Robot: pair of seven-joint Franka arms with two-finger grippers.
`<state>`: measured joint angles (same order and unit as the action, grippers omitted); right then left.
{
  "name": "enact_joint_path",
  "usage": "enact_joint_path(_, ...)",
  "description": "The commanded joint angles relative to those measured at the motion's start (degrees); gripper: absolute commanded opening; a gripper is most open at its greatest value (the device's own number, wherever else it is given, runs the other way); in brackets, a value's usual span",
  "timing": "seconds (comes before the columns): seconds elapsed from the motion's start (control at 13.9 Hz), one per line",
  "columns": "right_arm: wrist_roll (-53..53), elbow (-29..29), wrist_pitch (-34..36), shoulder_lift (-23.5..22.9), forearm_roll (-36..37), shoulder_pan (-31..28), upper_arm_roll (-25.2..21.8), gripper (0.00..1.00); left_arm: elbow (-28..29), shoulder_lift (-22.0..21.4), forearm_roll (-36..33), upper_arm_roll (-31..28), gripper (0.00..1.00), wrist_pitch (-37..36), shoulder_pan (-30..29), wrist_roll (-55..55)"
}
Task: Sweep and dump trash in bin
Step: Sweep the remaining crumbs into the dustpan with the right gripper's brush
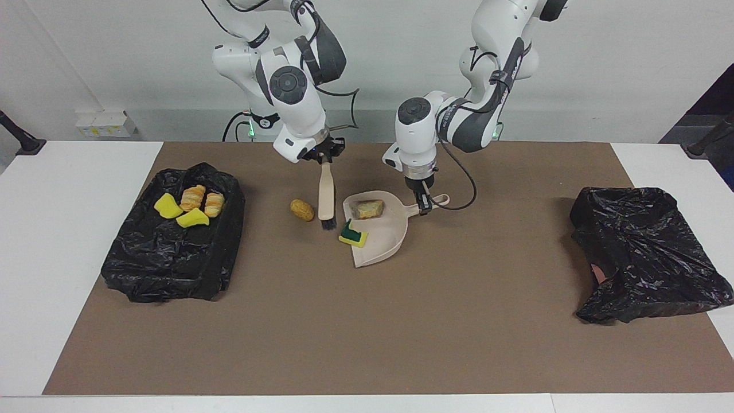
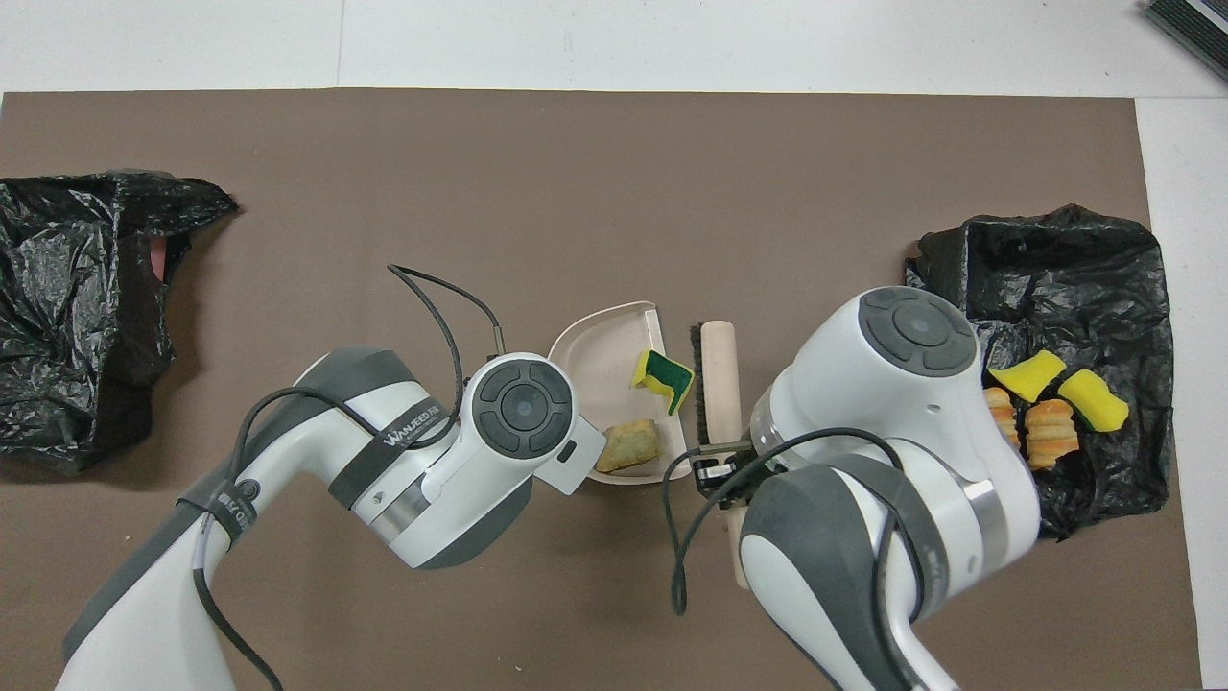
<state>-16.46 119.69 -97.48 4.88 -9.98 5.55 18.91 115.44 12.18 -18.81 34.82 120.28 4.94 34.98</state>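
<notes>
The beige dustpan [image 1: 381,235] is lying on the brown mat [image 1: 367,321] about midway along the table, and everything else is placed here against it. The left gripper [image 1: 424,203] is clamping the dustpan's handle, at the end of the pan nearer to the robots. Inside the dustpan a tan-orange bread-like chunk [image 1: 367,209] is sitting near the handle end, and a green-and-yellow sponge piece [image 1: 352,234] is resting at the pan's edge on the side toward the right arm's end of the table. Just beside the dustpan, on that same side, the right gripper [image 1: 324,158] is gripping a beige hand brush [image 1: 326,198], which is held nearly level with its dark bristles clear of the mat. Next to the brush, on the side away from the dustpan, another tan-orange bread-like lump [image 1: 301,210] is lying on the mat. Well apart from the dustpan, toward the right arm's end of the table, a bin lined with a black bag [image 1: 172,252] is holding two bright yellow sponge bits [image 1: 167,206] and two more bread-like chunks [image 1: 193,197]. Well apart from the dustpan toward the left arm's end, a second black bag [image 1: 648,252] is lying crumpled on the mat.
</notes>
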Motion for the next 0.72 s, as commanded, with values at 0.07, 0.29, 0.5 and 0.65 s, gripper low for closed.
enact_joint_path(0.07,0.6,16.2,-1.6,11.6,6.1,-0.3,0.7,0.00,2.5,-2.3,-0.1,0.1,0.00,0.9,0.1,1.2)
enact_joint_path(0.29,-1.5,21.2,-3.8,13.0,10.9,-0.4,0.6,0.00,2.9,-2.9,0.0,0.2,0.00,0.6,0.5,1.2)
enact_joint_path(0.5,-1.9,22.8,-5.7,13.3,12.7,-0.8,0.6,0.00,3.4,-3.4,0.0,1.3,0.00,0.4,0.4,0.5)
enact_joint_path(0.65,-0.6,25.1,-8.0,13.0,12.7,-0.9,0.6,0.00,3.8,-3.6,0.1,1.3,0.00,0.9,0.4,0.5)
